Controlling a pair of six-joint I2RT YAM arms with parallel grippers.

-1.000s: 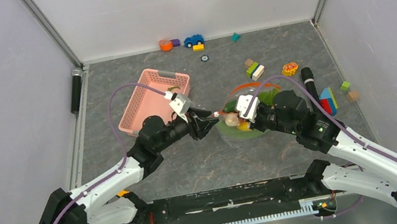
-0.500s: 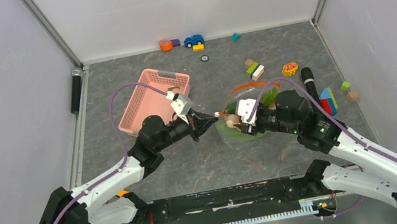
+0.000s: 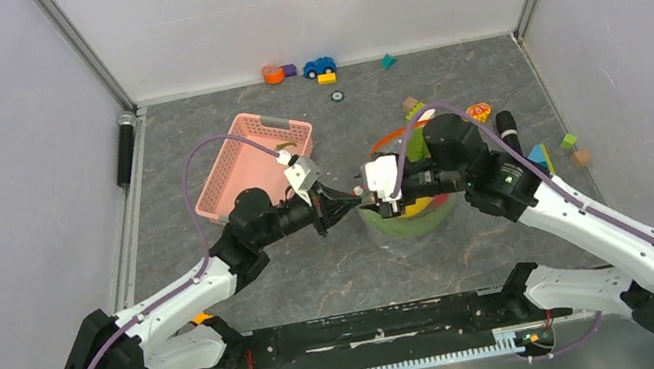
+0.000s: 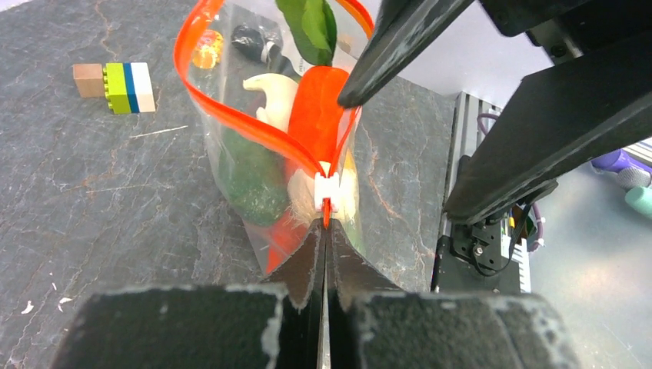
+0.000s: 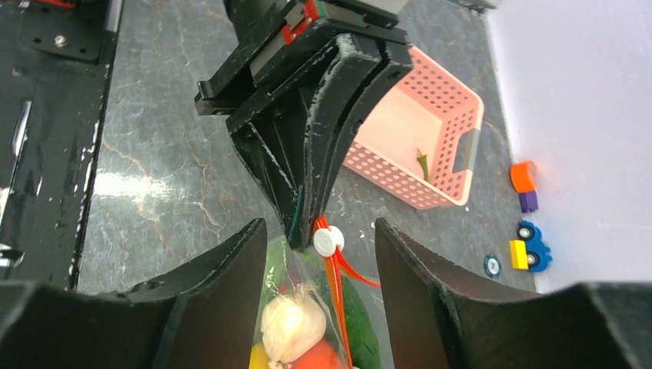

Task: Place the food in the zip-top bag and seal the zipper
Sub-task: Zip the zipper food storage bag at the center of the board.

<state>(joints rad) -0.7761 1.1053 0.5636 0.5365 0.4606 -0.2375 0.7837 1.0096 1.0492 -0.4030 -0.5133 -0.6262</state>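
Near the table's middle, the left gripper is pinched tight on the end of the zipper, just behind its white slider. Facing it, the right gripper has its jaws apart on either side of the slider. Between them stands the zip-top bag, mouth gaping, holding the carrot, mushroom and other food. Beyond lie a pink basket and scattered blocks.

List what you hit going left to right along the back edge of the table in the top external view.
Black cylinder → orange block → purple block → blue toy car → teal wedge.
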